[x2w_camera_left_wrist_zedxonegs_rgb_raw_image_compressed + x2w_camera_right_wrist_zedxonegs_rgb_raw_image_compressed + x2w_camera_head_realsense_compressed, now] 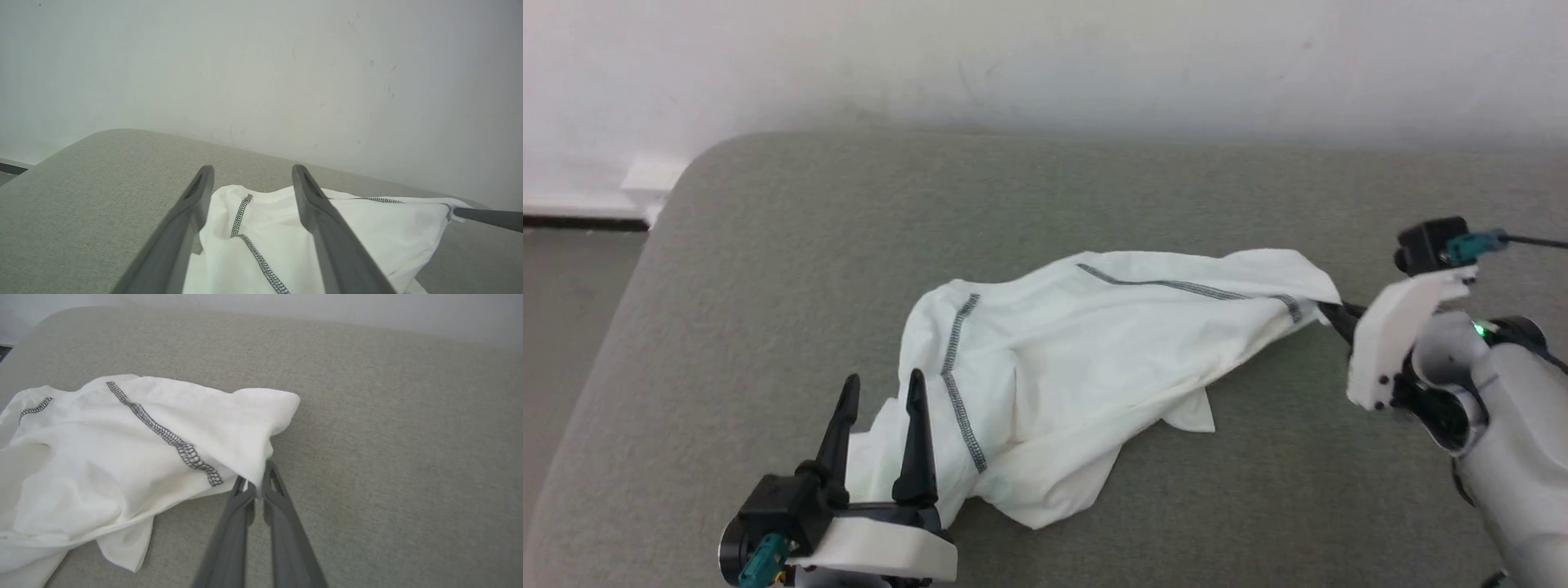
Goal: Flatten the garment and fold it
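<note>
Garment: the white thin-fabric shirt with dark grey stitched seams [1078,351] [367,232] [102,457] lies crumpled and unfolded in the middle of the tabletop, drawn out to a point on the robot's right.
Tabletop: grey-green, fabric-covered, with a rounded corner [768,229], set against a white wall [1045,57].
Left pincer [884,380] [253,169]: fingers spread wide and gripping nothing, at the shirt's near left edge with fabric showing between them; whether they touch it cannot be told.
Right pincer [1327,312] [255,479]: fingers pressed together, pinching the shirt's right-hand corner beside a seam end.
</note>
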